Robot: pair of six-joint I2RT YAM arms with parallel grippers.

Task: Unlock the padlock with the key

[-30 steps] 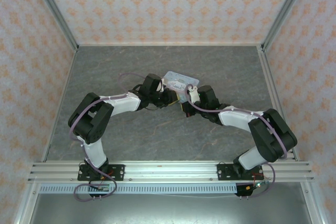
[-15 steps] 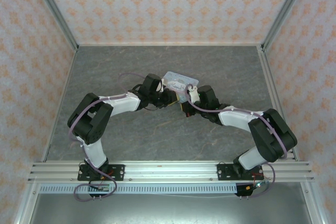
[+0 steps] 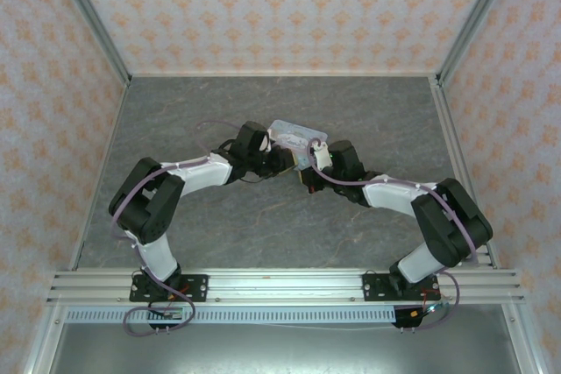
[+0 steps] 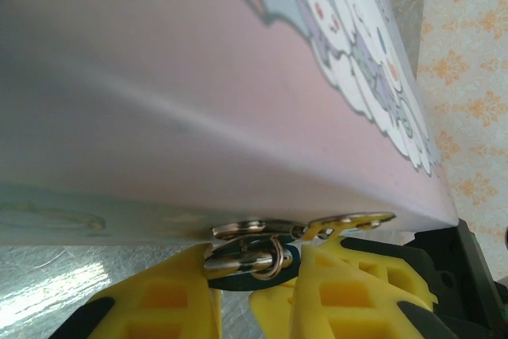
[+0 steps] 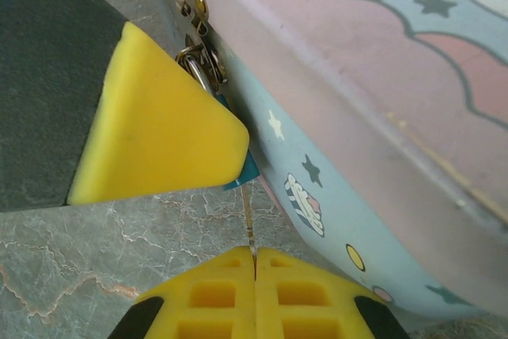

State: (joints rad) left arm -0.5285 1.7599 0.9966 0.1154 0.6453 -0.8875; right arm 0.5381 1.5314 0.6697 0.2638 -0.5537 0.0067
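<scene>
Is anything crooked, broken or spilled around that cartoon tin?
Nothing is broken or spilled. The tin just sits skewed on the table, the left pincer gripping the padlock, the right pincer pinching the key.

The padlock is tiny and teal-blue; it hangs by its metal shackle near the tabletop's middle, body mostly hidden. The key is thin and edge-on; its tip reaches the padlock's lower edge.

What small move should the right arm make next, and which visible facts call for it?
Probably ease the key straight on into the padlock. The right pincer is shut on the thin blade, whose tip just meets the teal body, while the left pincer clamps that padlock beneath the hasp of the tin. Whether the tip is seated cannot be told.
</scene>
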